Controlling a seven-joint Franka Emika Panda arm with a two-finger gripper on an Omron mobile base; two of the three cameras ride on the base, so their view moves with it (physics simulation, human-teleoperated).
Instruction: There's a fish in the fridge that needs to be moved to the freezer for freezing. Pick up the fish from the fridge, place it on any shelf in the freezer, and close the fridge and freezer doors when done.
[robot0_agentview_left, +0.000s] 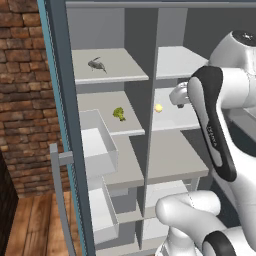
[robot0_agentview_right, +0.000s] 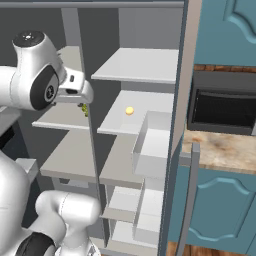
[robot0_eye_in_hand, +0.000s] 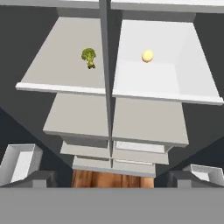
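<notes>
The fish (robot0_agentview_left: 96, 64) lies on an upper shelf (robot0_agentview_left: 127, 71) of the left, narrower compartment, the freezer (robot0_agentview_left: 107, 37). To its right, past the divider, is the wider fridge (robot0_agentview_left: 177, 60). Both doors stand open: the freezer door (robot0_agentview_left: 64, 100) at left, the fridge door (robot0_agentview_right: 176, 125) at right. My gripper (robot0_eye_in_hand: 112, 177) is open and holds nothing. It hangs in front of the divider at middle-shelf height, below and to the right of the fish, with its fingertips (robot0_eye_in_hand: 41, 178) wide apart. The white hand (robot0_agentview_right: 75, 90) faces into the unit.
A green broccoli floret (robot0_eye_in_hand: 89, 57) sits on the freezer's middle shelf. A small yellow ball (robot0_eye_in_hand: 148, 55) lies on the fridge's middle shelf. Clear bins (robot0_agentview_left: 97, 145) jut from the open freezer door, others (robot0_agentview_right: 152, 145) from the fridge door. A brick wall (robot0_agentview_left: 22, 90) stands left, a teal cabinet with an oven (robot0_agentview_right: 222, 107) right.
</notes>
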